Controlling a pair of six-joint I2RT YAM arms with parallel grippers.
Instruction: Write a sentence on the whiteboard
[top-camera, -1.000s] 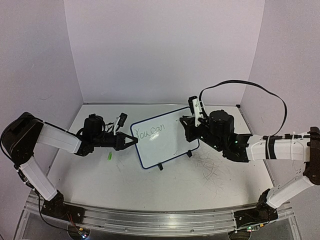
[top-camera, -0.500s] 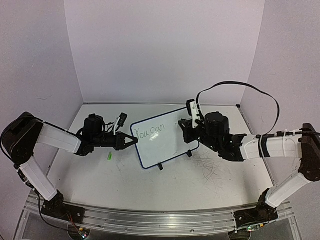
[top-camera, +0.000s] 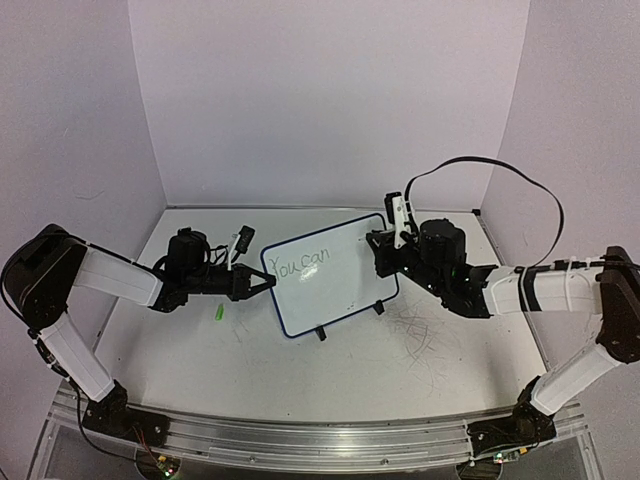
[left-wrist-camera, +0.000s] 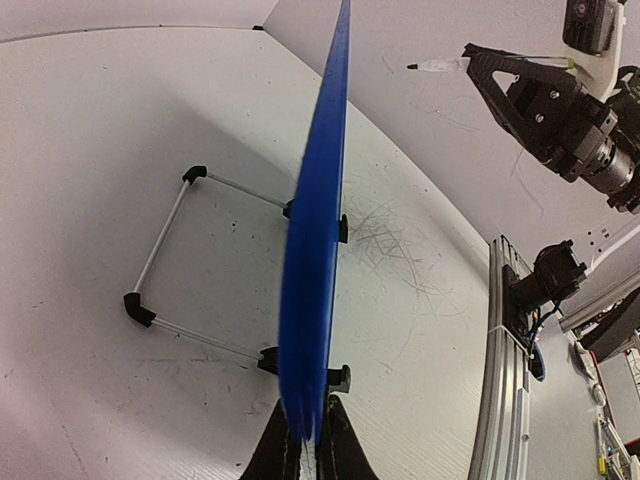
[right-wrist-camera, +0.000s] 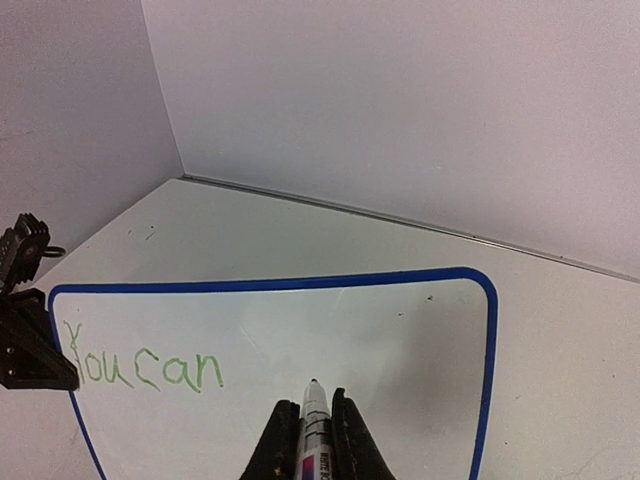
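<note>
I am midway through the writing. The sentence (right-wrist-camera: 140, 370) so far reads only "You can" in green, at the upper left of the whiteboard (top-camera: 335, 285), which stands tilted near the middle of the surface, closer to the far edge. My left pincer (top-camera: 266, 284) is closed on the board's left rim, steadying it. My right pincer (right-wrist-camera: 312, 440) is clamped on the marker (right-wrist-camera: 315, 415), whose tip points at bare board right of "can". In the left wrist view the tip looks clear of the board face. Next, I judge, I must set it down lightly and begin the following word while the left grip holds firm. I cannot read the marker's print, nor tell what the small green thing (top-camera: 218, 313) left of the board is. The right wrist view cuts off the board's lower part.
</note>
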